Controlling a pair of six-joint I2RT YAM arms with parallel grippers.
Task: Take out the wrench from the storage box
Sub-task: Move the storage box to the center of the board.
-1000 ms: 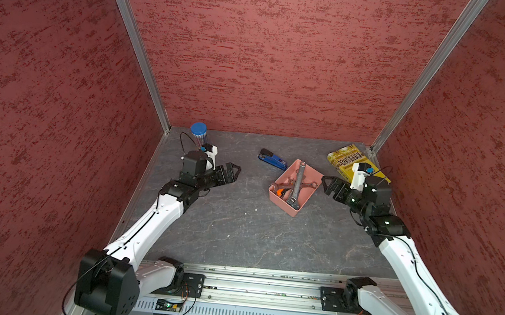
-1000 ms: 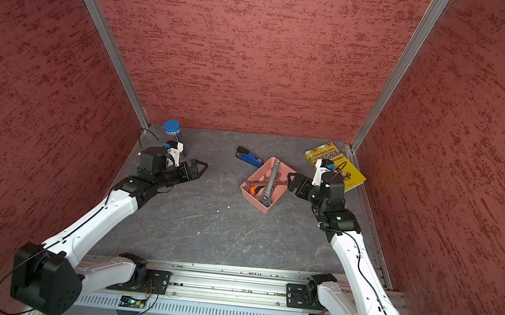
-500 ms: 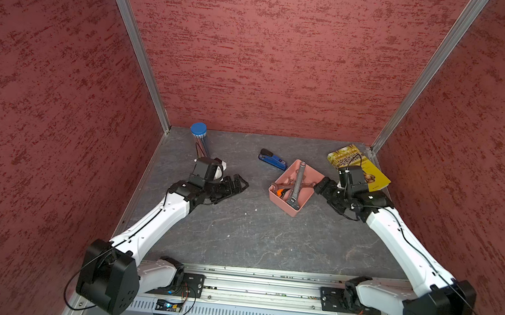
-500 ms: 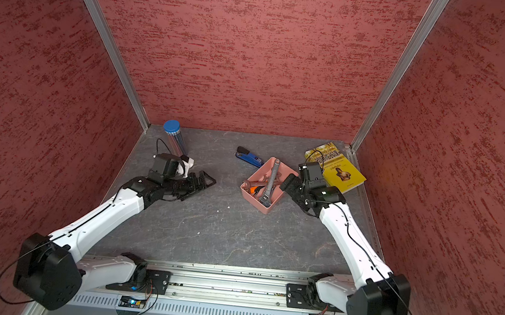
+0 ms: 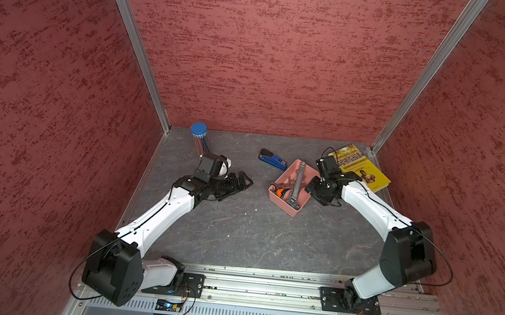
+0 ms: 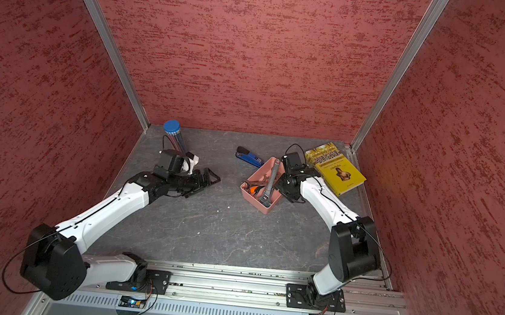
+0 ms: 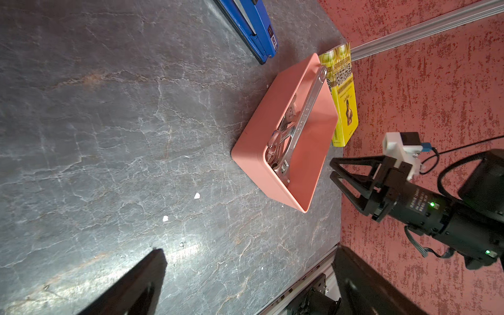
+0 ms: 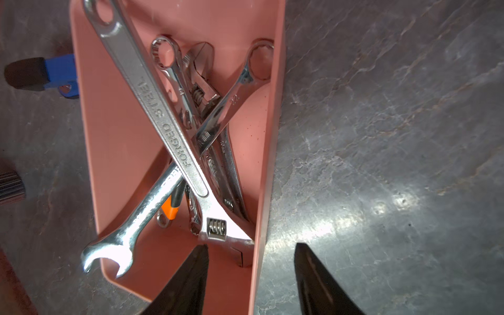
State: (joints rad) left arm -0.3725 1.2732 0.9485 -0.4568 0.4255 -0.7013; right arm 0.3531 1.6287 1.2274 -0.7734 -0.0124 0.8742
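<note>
The salmon-pink storage box (image 5: 281,205) (image 6: 253,201) (image 7: 253,141) (image 8: 117,122) sits right of centre and holds several steel wrenches. The largest, an adjustable wrench (image 5: 297,184) (image 6: 271,182) (image 7: 305,109) (image 8: 163,122), lies on top, its handle end resting on the far rim. My right gripper (image 5: 311,187) (image 6: 278,183) (image 8: 250,246) is at the box's right side. Its jaws stand apart astride the long wall, one finger inside near the wrench's head and one outside, gripping nothing. My left gripper (image 5: 242,179) (image 6: 211,178) (image 7: 249,252) hovers open and empty, well left of the box.
A blue stapler (image 5: 273,160) (image 6: 249,158) (image 7: 251,24) lies just behind the box. A yellow book (image 5: 360,170) (image 6: 335,169) is at the back right corner, and a blue-capped tube (image 5: 199,139) (image 6: 174,135) at the back left. Red walls enclose three sides.
My right arm has reached in to the box's right wall and its jaws have narrowed. My left arm has stretched forward slightly toward the centre, jaws still wide.
</note>
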